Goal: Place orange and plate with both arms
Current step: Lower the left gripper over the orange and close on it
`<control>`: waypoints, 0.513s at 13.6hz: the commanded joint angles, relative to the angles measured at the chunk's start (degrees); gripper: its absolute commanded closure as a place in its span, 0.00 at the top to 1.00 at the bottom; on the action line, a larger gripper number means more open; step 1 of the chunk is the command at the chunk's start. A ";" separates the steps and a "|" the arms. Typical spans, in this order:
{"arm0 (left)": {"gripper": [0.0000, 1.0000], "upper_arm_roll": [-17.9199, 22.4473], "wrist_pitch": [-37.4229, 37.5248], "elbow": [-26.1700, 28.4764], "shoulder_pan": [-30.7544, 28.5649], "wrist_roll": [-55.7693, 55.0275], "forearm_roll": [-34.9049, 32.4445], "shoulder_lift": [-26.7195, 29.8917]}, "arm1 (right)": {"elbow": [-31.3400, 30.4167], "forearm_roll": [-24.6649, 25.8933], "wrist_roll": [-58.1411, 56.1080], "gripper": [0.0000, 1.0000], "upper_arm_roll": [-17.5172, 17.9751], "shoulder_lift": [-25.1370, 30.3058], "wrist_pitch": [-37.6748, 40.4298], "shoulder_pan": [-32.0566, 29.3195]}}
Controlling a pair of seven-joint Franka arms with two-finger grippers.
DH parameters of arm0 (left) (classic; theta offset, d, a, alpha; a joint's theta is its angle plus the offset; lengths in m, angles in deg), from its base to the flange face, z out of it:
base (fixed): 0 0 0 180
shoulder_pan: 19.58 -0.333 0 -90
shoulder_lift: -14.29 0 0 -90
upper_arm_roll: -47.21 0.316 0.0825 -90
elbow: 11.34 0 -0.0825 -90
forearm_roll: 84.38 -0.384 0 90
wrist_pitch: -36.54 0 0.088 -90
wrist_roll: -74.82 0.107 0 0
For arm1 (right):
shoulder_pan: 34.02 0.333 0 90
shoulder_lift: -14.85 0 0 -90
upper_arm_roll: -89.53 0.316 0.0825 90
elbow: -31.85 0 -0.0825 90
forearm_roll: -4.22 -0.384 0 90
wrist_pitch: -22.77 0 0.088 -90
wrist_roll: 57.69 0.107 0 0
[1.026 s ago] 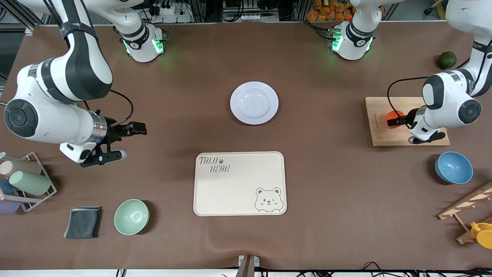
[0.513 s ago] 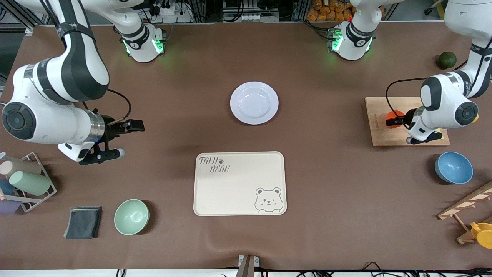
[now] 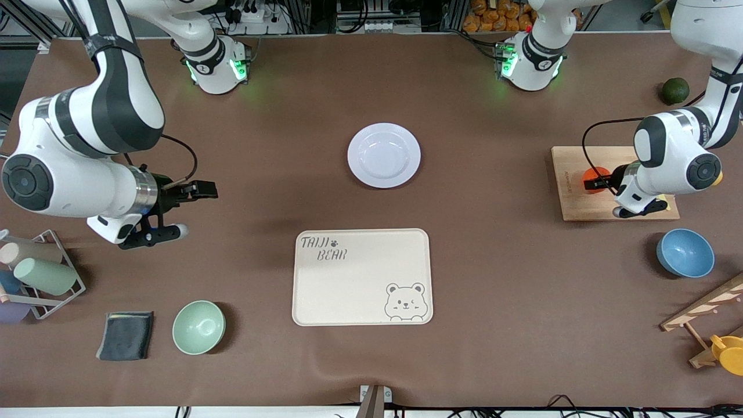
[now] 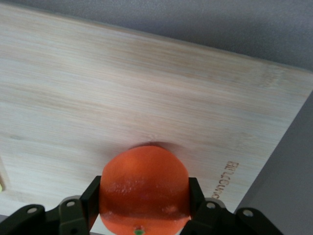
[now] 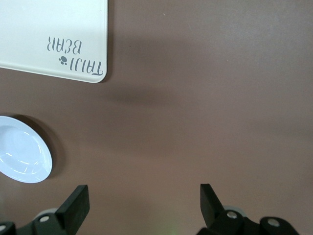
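The orange [image 3: 595, 172] sits on a wooden board [image 3: 574, 204] toward the left arm's end of the table. My left gripper [image 3: 592, 184] is down at it. In the left wrist view the two fingers press the sides of the orange [image 4: 144, 169], which rests on the board [image 4: 146, 88], so my left gripper [image 4: 145, 185] is shut on it. The plate [image 3: 383, 155] lies mid-table, nearer the bases than the tray, and also shows in the right wrist view [image 5: 19, 156]. My right gripper [image 3: 210, 190] is open and empty over bare table, toward the right arm's end [image 5: 142, 190].
A cream bear-print tray [image 3: 361, 277] lies nearer the camera than the plate. A green bowl [image 3: 198, 327], a dark cloth [image 3: 125, 335] and a cup rack [image 3: 35, 273] are at the right arm's end. A blue bowl [image 3: 685, 252], a dark green fruit [image 3: 675, 90] and a wooden rack [image 3: 705, 313] are at the left arm's end.
Both arms have shifted slightly: the right gripper a little toward its end of the table, the left wrist a little at the orange. The orange stays on the board.
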 commanded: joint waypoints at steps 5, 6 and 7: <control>0.39 -1.36 11.20 -10.80 -0.25 0.64 2.12 0.22 | -0.14 -0.94 -0.38 1.00 0.37 0.64 0.01 -1.69; 0.39 -2.58 14.72 -14.23 -0.07 0.91 3.79 0.13 | -0.05 -0.94 -0.38 1.00 0.37 0.64 -0.07 -1.69; 0.38 -3.73 17.80 -17.48 0.10 0.82 4.67 0.13 | 0.04 -0.86 -0.38 1.00 0.37 0.64 -0.07 -1.69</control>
